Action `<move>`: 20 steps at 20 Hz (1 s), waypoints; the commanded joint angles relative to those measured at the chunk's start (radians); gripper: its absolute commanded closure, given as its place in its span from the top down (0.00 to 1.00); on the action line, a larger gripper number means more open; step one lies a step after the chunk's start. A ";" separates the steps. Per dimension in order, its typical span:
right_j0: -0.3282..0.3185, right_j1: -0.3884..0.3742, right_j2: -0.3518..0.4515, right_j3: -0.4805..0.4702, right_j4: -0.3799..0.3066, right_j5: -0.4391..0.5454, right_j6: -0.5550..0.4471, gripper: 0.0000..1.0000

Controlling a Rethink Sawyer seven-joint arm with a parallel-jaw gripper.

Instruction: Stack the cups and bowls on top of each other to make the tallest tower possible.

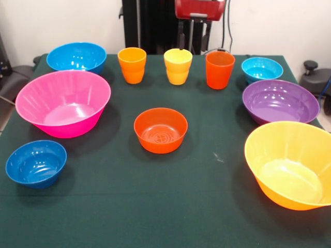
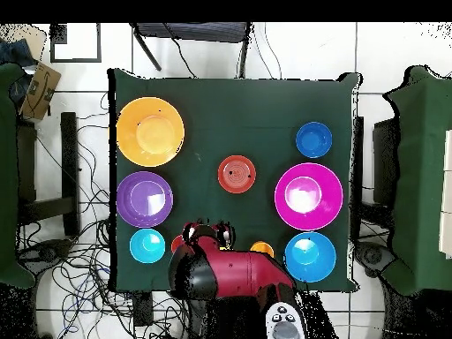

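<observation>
Three cups stand in a row at the table's far side: light orange (image 1: 132, 64), yellow (image 1: 178, 65) and red-orange (image 1: 220, 70). The small orange-red bowl (image 1: 160, 129) sits at the table's middle. The small dark blue bowl (image 1: 36, 163) is near left and the cyan bowl (image 1: 261, 68) far right. Nothing is stacked. My gripper (image 1: 195, 20) hangs high above the table, between the yellow and red-orange cups and touching nothing. In the overhead view the arm (image 2: 231, 272) hides most of the cups.
A medium blue bowl (image 1: 76, 56) and a large pink bowl (image 1: 63, 102) stand on the left. A purple bowl (image 1: 280, 101) and a large yellow-orange bowl (image 1: 292, 164) stand on the right. All rest on the dark green table (image 1: 155, 206).
</observation>
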 commanded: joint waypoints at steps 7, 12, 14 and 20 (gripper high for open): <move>-0.097 0.079 0.062 0.032 -0.169 0.048 0.011 1.00; -0.108 0.119 0.069 0.037 -0.177 -0.004 0.057 1.00; -0.107 0.136 0.064 0.037 -0.181 -0.021 0.068 1.00; -0.049 0.184 0.004 0.020 -0.195 -0.067 0.092 1.00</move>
